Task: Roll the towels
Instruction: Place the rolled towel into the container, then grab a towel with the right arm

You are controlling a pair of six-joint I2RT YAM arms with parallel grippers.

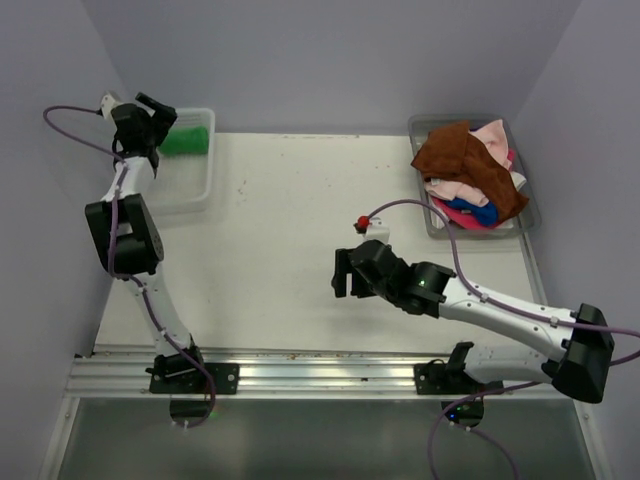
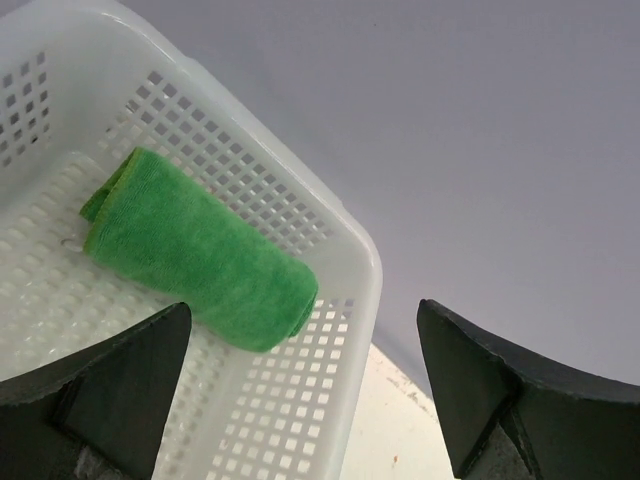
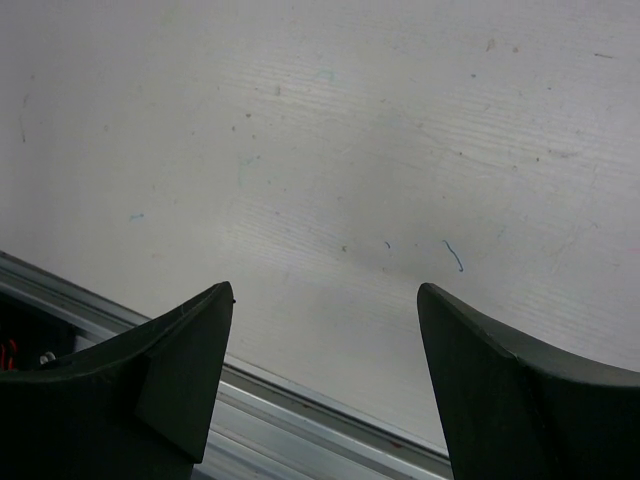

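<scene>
Left tool (image 2: 303, 330) and right tool (image 3: 325, 300) gape empty; one rolled green towel (image 2: 200, 250) occupies one basket (image 2: 362, 265).

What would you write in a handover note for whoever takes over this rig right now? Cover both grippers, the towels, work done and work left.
Left gripper: fingers open, holding nothing, above the white basket.
Right gripper: fingers open, holding nothing, over the table.
Done: one green towel rolled, lying in the basket.
Left: the towel pile (brown, pink, blue, magenta showing) sits unrolled in the grey tray, far right. Roll each one.
</scene>
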